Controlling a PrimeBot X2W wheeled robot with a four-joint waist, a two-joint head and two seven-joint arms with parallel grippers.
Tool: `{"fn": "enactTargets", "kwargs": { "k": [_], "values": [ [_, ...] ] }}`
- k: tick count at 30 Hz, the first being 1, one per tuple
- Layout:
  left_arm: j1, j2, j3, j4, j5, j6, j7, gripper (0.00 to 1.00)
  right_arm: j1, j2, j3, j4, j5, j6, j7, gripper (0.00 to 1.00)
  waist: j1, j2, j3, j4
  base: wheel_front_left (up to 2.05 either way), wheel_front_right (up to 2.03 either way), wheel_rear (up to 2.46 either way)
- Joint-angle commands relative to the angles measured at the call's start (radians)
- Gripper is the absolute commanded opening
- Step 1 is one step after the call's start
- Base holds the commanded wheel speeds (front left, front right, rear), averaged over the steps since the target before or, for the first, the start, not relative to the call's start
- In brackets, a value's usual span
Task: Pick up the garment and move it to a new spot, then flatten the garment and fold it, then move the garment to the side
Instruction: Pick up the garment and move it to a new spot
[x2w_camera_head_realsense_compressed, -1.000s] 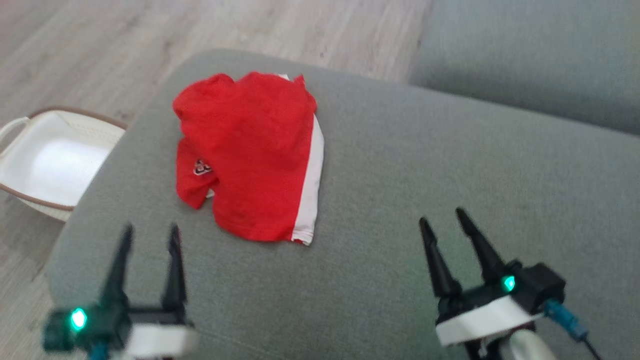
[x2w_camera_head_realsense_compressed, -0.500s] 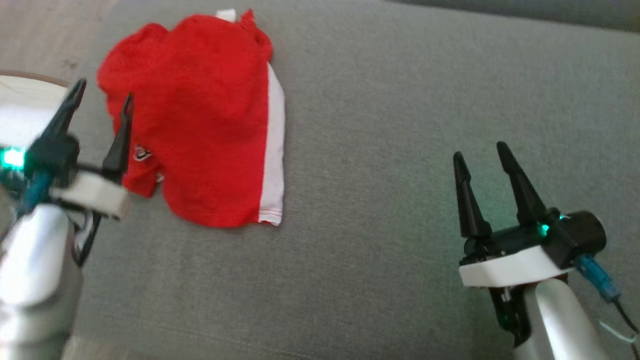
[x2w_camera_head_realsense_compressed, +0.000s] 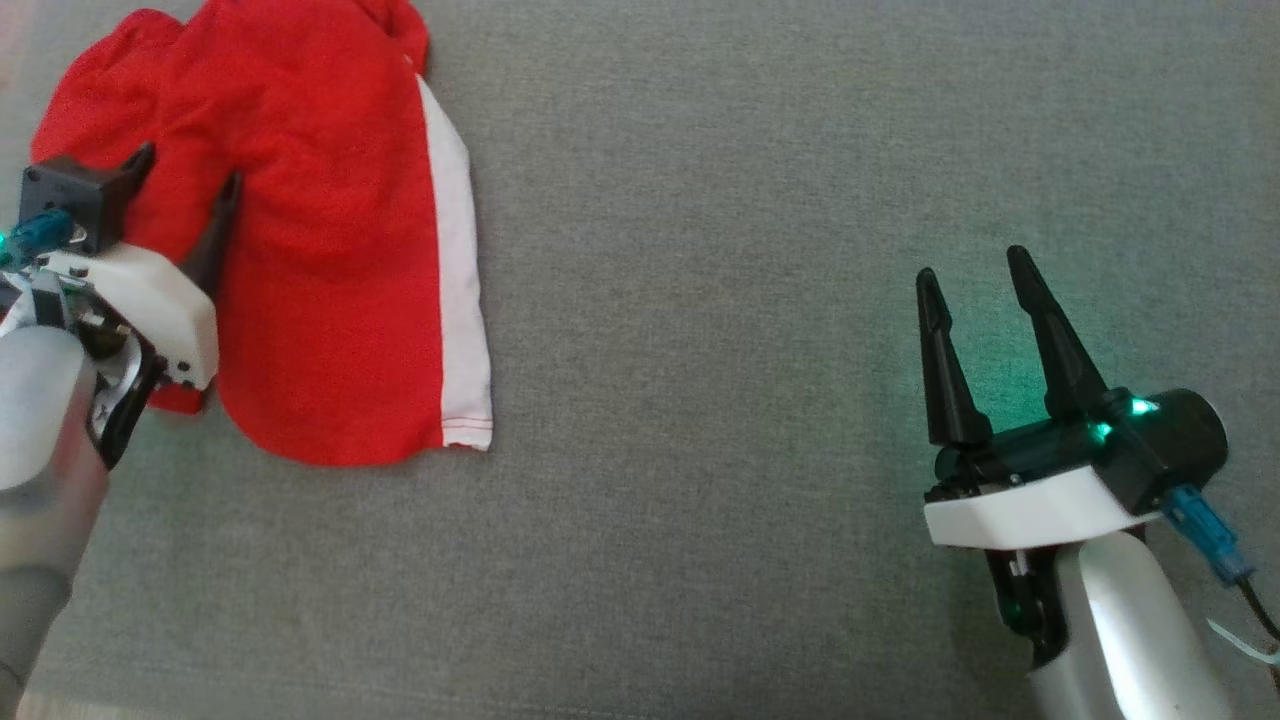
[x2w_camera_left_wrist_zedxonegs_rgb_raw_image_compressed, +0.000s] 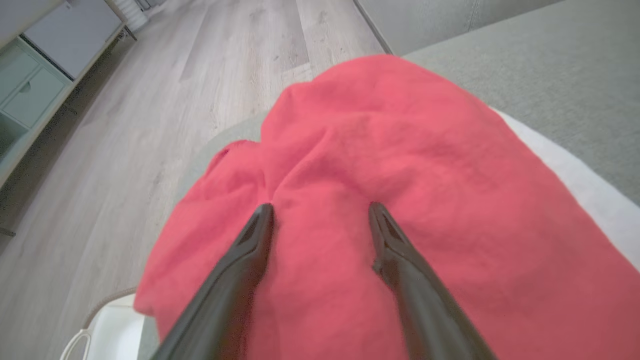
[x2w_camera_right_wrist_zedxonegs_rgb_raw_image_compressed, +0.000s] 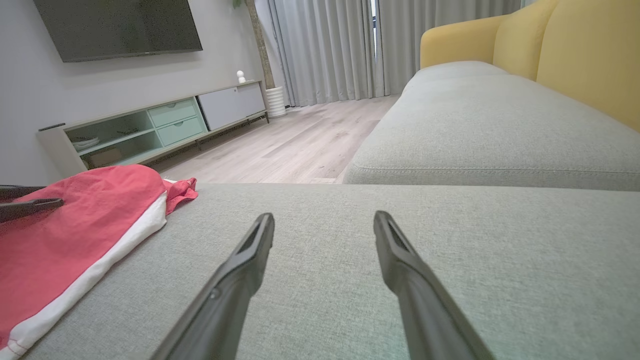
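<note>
Garment (x2w_camera_head_realsense_compressed: 330, 250), red with a white side stripe (x2w_camera_head_realsense_compressed: 455, 250), is lying crumpled at the far left of the grey sofa cushion (x2w_camera_head_realsense_compressed: 750, 300). We are seeing its left side reaching close to the cushion's rounded edge, with wooden floor (x2w_camera_left_wrist_zedxonegs_rgb_raw_image_compressed: 150, 75) beyond and a white basket (x2w_camera_left_wrist_zedxonegs_rgb_raw_image_compressed: 110, 330) standing down beside that edge. The stripe is running along the garment's right border and ending at a hemmed corner nearest us.

Our left gripper (x2w_camera_left_wrist_zedxonegs_rgb_raw_image_compressed: 320, 206) is hovering over the red cloth with both fingers spread wide. The tips are sitting at or just above the fabric, we cannot tell which, and no fold is pinched between them.

To the right of the stripe the cushion is offering us a broad, flat grey stretch. Our right gripper (x2w_camera_head_realsense_compressed: 970, 262) is hanging over that stretch, well apart from the garment, fingers fully parted and holding nothing. Past the cushion's far edge a second grey cushion (x2w_camera_right_wrist_zedxonegs_rgb_raw_image_compressed: 475, 125) is lying, backed by yellow upholstery (x2w_camera_right_wrist_zedxonegs_rgb_raw_image_compressed: 575, 50).
</note>
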Motion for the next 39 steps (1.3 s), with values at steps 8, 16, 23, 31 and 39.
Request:
{"fn": "enactTargets", "kwargs": {
  "k": [8,16,23,31,39],
  "values": [
    [-0.103,0.062,-0.059,0.116,-0.124,0.002,-0.064,0.00,-0.029,-0.003,0.021,-0.046,-0.006,-0.001,-0.011,1.00,-0.0002,0.0000,0.008,-0.010,0.00,0.00,0.00],
    [-0.212,0.066,-0.014,0.099,-0.093,0.011,-0.241,0.00,-0.021,-0.003,0.033,-0.034,0.011,-0.001,-0.011,1.00,-0.0002,0.0000,-0.050,0.002,0.00,0.00,0.00],
    [-0.193,0.091,0.107,-0.135,-0.077,0.045,-0.248,0.00,0.003,-0.003,0.043,-0.027,0.049,-0.001,-0.011,1.00,-0.0002,0.0000,-0.147,-0.007,0.00,0.00,0.00],
    [-0.104,0.073,0.125,-0.382,-0.081,0.087,-0.230,0.00,0.015,-0.003,0.053,-0.029,0.081,-0.001,-0.011,1.00,-0.0002,0.0000,-0.203,-0.053,0.00,0.00,0.00],
    [-0.003,0.034,0.072,-0.573,-0.100,0.135,-0.151,0.00,0.009,-0.003,0.049,-0.051,0.137,-0.001,-0.011,1.00,-0.0002,0.0000,-0.203,-0.190,0.00,0.00,0.00]
  ]
}}
